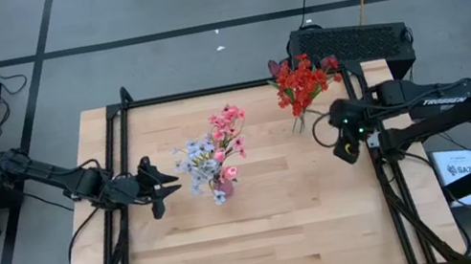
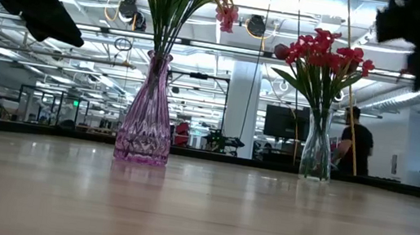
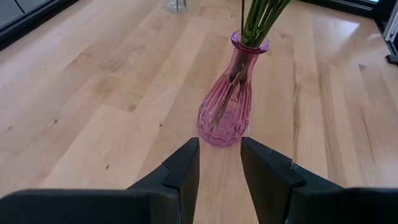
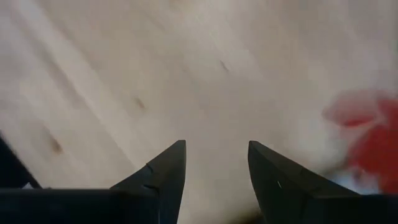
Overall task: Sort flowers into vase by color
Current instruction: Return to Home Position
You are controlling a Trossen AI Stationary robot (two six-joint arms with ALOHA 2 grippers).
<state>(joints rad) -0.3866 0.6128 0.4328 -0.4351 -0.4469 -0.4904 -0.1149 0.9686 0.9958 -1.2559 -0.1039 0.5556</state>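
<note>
Over on the left side of the table (image 1: 265, 243), the left gripper (image 1: 167, 185) hangs just beside the purple vase (image 1: 222, 189), fingers apart and holding nothing. That vase carries the pink and pale blue flowers (image 1: 214, 145). Further right, the red flowers (image 1: 304, 81) stand in the clear vase (image 1: 300, 122) near the back edge. The right gripper (image 1: 347, 146) hovers close by it, jaws spread, empty too. No loose flowers show on the wood, so the sorting looks done. For the trip home, I'd say each gripper should back straight away from its vase first, well clear of the blooms, so nothing tips.
</note>
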